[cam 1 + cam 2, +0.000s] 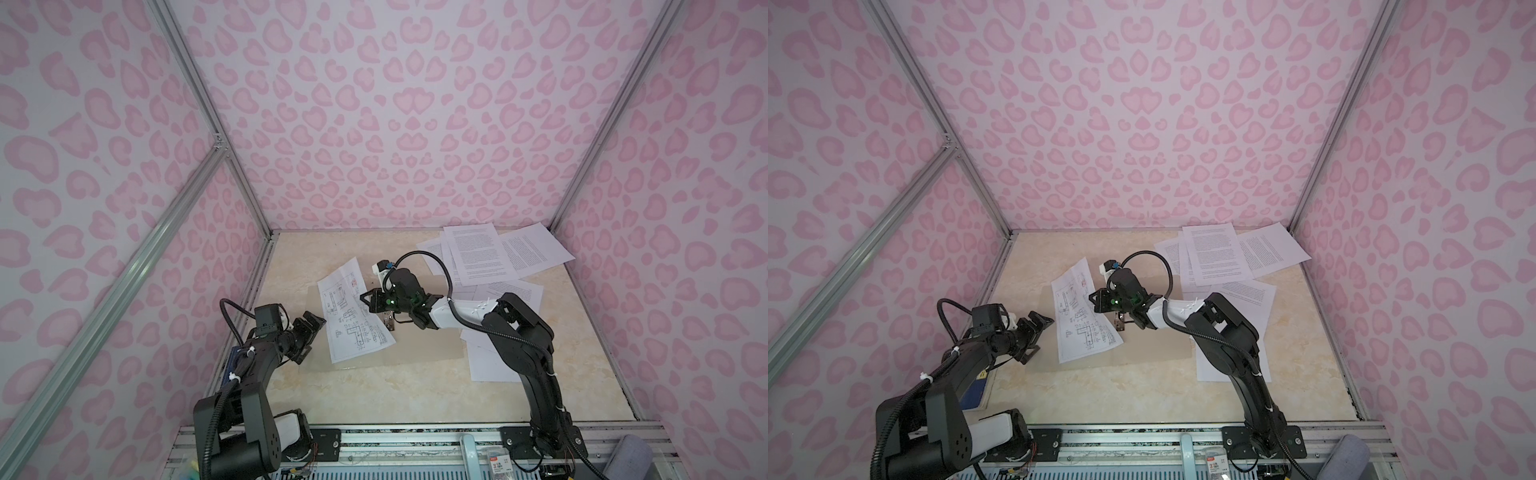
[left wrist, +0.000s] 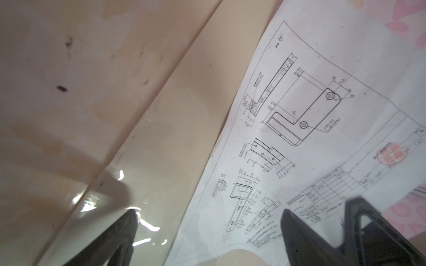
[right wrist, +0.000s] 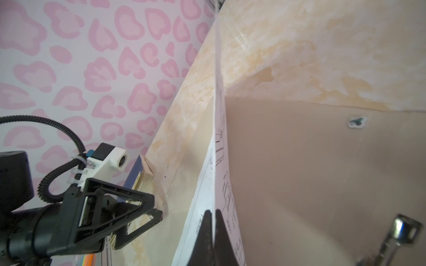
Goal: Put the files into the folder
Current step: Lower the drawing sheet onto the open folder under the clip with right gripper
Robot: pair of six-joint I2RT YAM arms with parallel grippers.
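White A4 paper sheet with technical line drawings [image 1: 355, 316] is pinched at one edge by the closed right gripper [image 3: 213, 215] and stands tilted over the flat grey-beige folder [image 1: 424, 345], which lies open on the cream marbled counter [image 1: 374, 399]. Lower the sheet flat, square it to the folder leaf clear of the metal clip [image 3: 405, 228], and release only then. The left gripper [image 1: 311, 338], jaws wide and empty just beside the sheet, can steady the free edge.

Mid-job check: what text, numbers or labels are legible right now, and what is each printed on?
"A4": drawing sheet, in its title block.
"20": a dimension on that sheet.
"3": small tag by the front rail.
Unreadable: the sheet's red stamp and fine print are blurred; the text pages are too small.
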